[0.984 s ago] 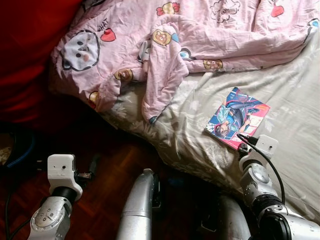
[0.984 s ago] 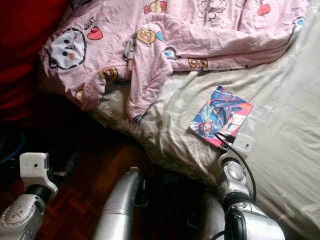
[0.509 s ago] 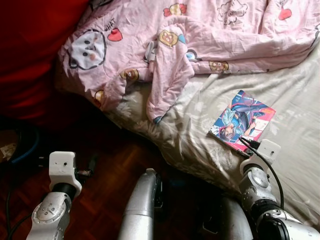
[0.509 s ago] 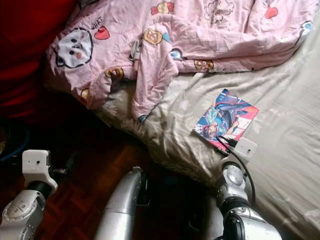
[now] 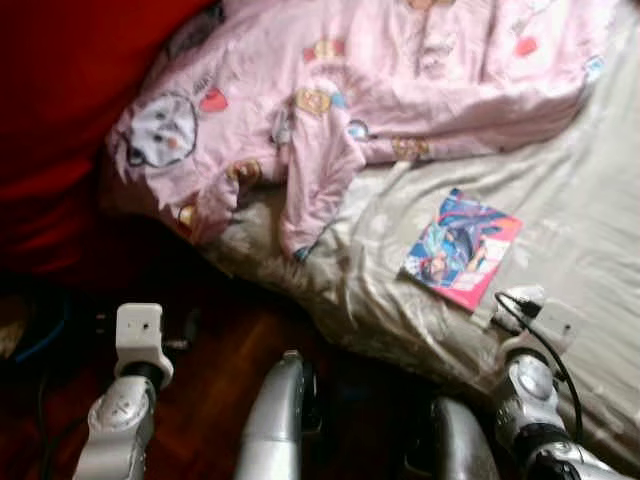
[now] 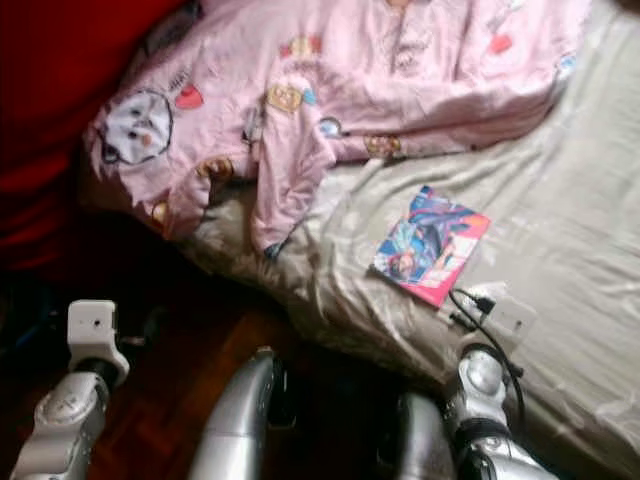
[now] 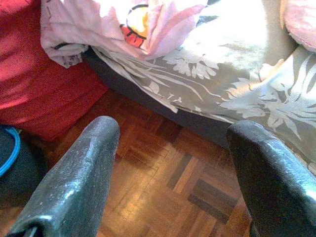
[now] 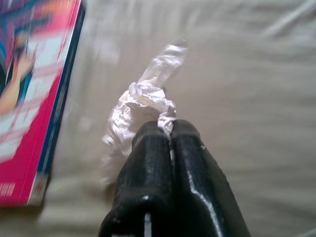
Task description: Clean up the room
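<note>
Since a second ago the head camera has tilted and blurred, sliding the whole scene slightly; the comic book (image 5: 462,248) lies where it lay on the bed, while the right arm's wrist now sits higher and further right, at the mattress edge below the book's near corner.

Right gripper (image 8: 169,129), reaching over the grey leaf-patterned sheet (image 5: 590,200), has its two black fingers pressed together, pinching a crumpled scrap of clear plastic wrapper (image 8: 140,106) at its near end. The wrapper trails away from the fingertips across the sheet, just beside the comic book's pink spine edge but apart from it.

Left gripper (image 7: 170,163) hangs high over the dark parquet floor (image 7: 163,192) by the bedside, fingers spread wide and holding nothing. Its silver forearm (image 5: 120,430) points toward the bed's corner.

Open sheet stretches beyond and to the right of the wrapper, wrinkled but bare. A rumpled pink duvet (image 5: 380,90) printed with cartoon bears and hearts covers the far part of the bed and drapes over the mattress edge toward the floor on the robot's left. Something red (image 5: 60,110), cushion or bedding, fills the far left beside it. A blue-rimmed dark object (image 7: 7,153) sits on the floor near the left gripper; what it is cannot be told.
</note>
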You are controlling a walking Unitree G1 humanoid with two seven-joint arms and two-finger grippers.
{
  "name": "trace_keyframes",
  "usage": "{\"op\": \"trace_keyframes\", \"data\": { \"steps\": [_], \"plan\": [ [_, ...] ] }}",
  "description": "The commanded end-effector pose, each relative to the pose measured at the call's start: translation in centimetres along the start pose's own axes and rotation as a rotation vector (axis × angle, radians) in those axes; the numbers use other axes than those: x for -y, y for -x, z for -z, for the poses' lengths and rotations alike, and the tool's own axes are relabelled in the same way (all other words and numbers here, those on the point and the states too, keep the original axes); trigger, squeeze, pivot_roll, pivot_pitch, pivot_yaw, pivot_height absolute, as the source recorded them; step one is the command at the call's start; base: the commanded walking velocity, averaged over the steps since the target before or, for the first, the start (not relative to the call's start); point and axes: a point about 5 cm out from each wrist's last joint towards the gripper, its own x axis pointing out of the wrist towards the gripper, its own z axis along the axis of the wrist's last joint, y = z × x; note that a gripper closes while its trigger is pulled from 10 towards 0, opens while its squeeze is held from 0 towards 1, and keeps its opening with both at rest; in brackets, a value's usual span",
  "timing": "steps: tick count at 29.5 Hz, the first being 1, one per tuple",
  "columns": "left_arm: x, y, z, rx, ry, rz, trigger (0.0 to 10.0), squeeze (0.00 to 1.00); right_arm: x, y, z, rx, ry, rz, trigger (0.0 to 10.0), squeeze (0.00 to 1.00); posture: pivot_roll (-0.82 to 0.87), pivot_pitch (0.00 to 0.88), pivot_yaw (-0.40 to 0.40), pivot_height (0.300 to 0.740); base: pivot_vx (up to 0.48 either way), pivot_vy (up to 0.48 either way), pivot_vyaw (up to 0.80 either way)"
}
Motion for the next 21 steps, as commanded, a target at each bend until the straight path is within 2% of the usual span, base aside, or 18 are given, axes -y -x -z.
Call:
{"op": "trace_keyframes", "data": {
  "steps": [1, 3, 5, 6, 7, 8, 12, 15, 17, 21],
  "plan": [
    [-0.5, 0.8, 2.3, -0.074, -0.008, -0.036, 10.0, 0.0, 0.3, 0.4, 0.4, 0.023, 0.022, -0.028, 0.0, 0.0, 0.1, 0.145, 0.063, 0.638, 0.0, 0.0, 0.0],
    [-0.5, 0.8, 2.8, -0.088, -0.006, -0.041, 10.0, 0.0, 0.2, 0.4, 0.1, 0.043, 0.026, -0.053, 0.0, 0.0, 0.1, 0.139, 0.06, 0.638, 0.0, 0.0, 0.0],
    [-0.6, 1.0, 4.5, -0.146, 0.006, -0.065, 10.0, 0.0, -0.5, 0.5, 0.3, 0.035, 0.068, -0.158, 0.0, 0.0, 0.08, 0.101, 0.041, 0.638, 0.0, 0.0, 0.0],
    [-0.6, 1.0, 4.5, -0.146, 0.006, -0.065, 10.0, 0.0, -0.5, 0.5, 0.3, 0.035, 0.068, -0.158, 0.0, 0.0, 0.08, 0.101, 0.041, 0.638, 0.0, 0.0, 0.0],
    [-0.6, 1.1, 5.1, -0.161, 0.01, -0.071, 10.0, 0.0, -0.6, 0.6, 0.4, 0.033, 0.076, -0.173, 2.2, 0.0, 0.07, 0.087, 0.032, 0.638, 0.0, 0.0, 0.0],
    [-0.6, 1.3, 5.7, -0.186, 0.019, -0.08, 10.0, 0.0, -0.7, 0.7, 0.5, 0.036, 0.087, -0.198, 10.0, 0.0, 0.07, 0.071, 0.028, 0.638, 0.0, 0.0, 0.0],
    [0.0, 2.1, 8.3, -0.282, 0.033, -0.093, 10.0, 0.0, -1.4, 1.5, 1.0, 0.06, 0.106, -0.299, 10.0, 0.0, 0.06, 0.026, 0.003, 0.638, 0.0, 0.0, 0.0],
    [0.1, 2.4, 8.8, -0.302, 0.038, -0.094, 10.0, 0.0, -1.5, 1.7, 1.2, 0.063, 0.103, -0.319, 10.0, 0.0, 0.06, 0.018, -0.003, 0.638, 0.0, 0.0, 0.0],
    [0.6, 3.2, 10.5, -0.377, 0.073, -0.118, 10.0, 0.0, -1.6, 2.4, 1.9, 0.058, 0.109, -0.374, 10.0, 0.0, 0.05, 0.002, -0.013, 0.638, 0.0, 0.0, 0.0],
    [0.7, 3.6, 11.2, -0.412, 0.093, -0.139, 10.0, 0.0, -1.5, 2.6, 2.5, 0.033, 0.125, -0.383, 10.0, 0.0, 0.04, 0.0, -0.014, 0.638, 0.0, 0.0, 0.0]
  ]
}}
